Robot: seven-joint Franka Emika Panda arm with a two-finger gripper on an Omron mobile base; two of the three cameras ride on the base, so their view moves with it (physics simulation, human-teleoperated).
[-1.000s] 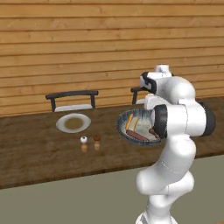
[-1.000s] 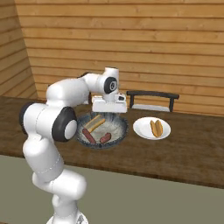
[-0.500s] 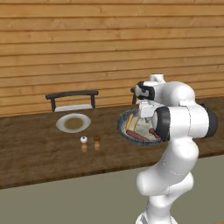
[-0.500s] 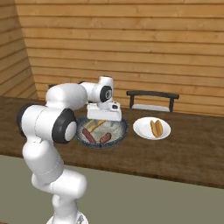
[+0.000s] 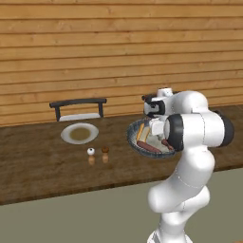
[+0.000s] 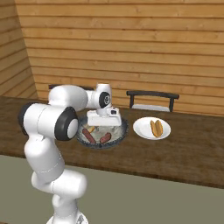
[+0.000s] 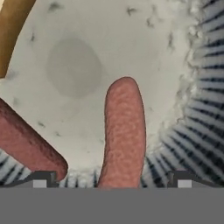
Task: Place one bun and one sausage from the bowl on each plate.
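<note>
The dark grey-blue bowl (image 5: pixel 131 138) (image 6: pixel 102 146) sits mid-counter with two sausages (image 6: pixel 89 135) and a bun (image 5: pixel 142 133) inside. My gripper (image 6: pixel 103 127) (image 7: pixel 111 181) reaches down into it, open, its fingertips (image 7: pixel 40 179) on either side of one sausage (image 7: pixel 124 135) without touching it. A second sausage (image 7: pixel 26 146) lies to the lower left, and a bun (image 7: pixel 11 30) at the top left of the hand view. One plate (image 5: pixel 65 135) to the left is bare. The other plate (image 6: pixel 141 131) to the right carries a bun with no sausage.
Salt and pepper shakers (image 5: pixel 90 154) (image 5: pixel 105 152) stand on the brown wooden counter between the bare plate and the bowl. Dark chairs (image 5: pixel 78 107) (image 6: pixel 151 98) stand behind the counter against the plank wall. The counter's front edge runs close below the bowl.
The hand has come down from above the bowl into it, staying open, so its fingers now straddle a sausage. Bowl, plates and food have not moved.
</note>
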